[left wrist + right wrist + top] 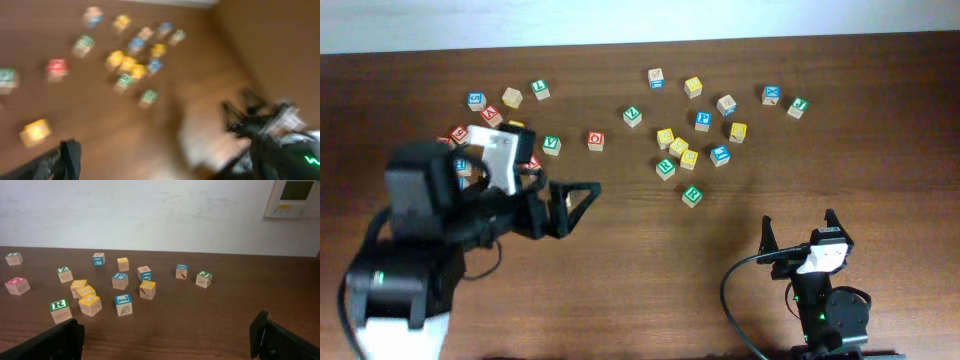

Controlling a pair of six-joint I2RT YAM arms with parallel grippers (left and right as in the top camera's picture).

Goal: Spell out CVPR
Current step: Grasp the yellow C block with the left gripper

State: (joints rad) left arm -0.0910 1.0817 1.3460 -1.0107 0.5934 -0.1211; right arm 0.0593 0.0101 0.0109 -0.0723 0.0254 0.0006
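Observation:
Lettered wooden blocks lie scattered across the far half of the brown table [650, 260]. A red C block [595, 140] and a green V block [551, 145] lie left of centre. A blue P block [120, 280] and a green R block [60, 311] show in the right wrist view, with the red C block [16, 285] at far left. My left gripper [575, 208] is open over a yellow block, below the C block. Its wrist view is motion-blurred, with a yellow block [35, 131] near one finger. My right gripper [167, 340] is open and empty, well short of the blocks.
Several yellow, blue and green blocks cluster in the middle [678, 148]. More blocks [510, 97] lie at the far left beside the left arm and at the far right [771, 95]. The right arm's base [830, 300] stands at the front right.

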